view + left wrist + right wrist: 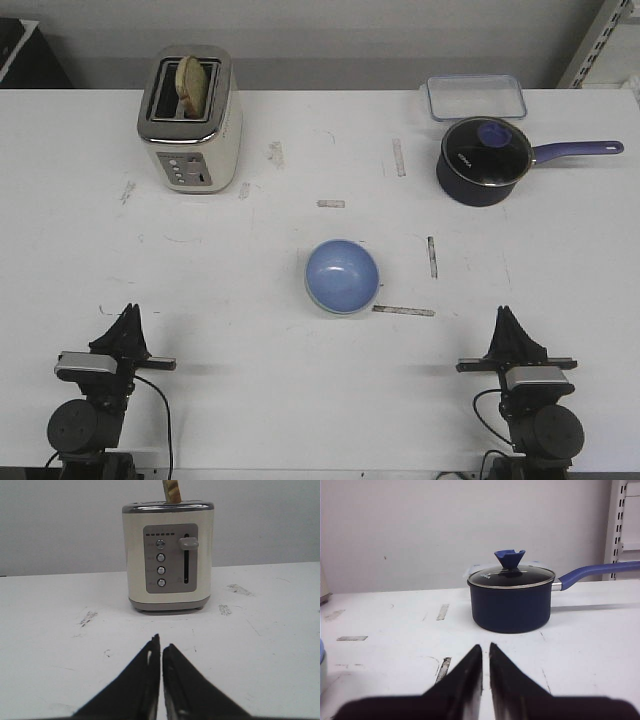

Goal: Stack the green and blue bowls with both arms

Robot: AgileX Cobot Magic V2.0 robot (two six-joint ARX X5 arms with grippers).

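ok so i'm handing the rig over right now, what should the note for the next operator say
Left gripper: shut, empty, at the table's near edge, facing the toaster.
Right gripper: shut, empty, near edge, facing the lidded saucepan.
Bowls: blue bowl sits mid-table; the right wrist view shows a pale green bowl under it.
Done: the stack looks made.
Left: probably nothing; confirm the nesting is square.

Front cam sits high behind both arms, looking down and forward over the whole table [300, 400]. Left wrist cam rides low near the tabletop, staring straight at the toaster [168, 555]. Right wrist cam is just as low, facing the pot [512, 600]. Front view shares both landmarks.
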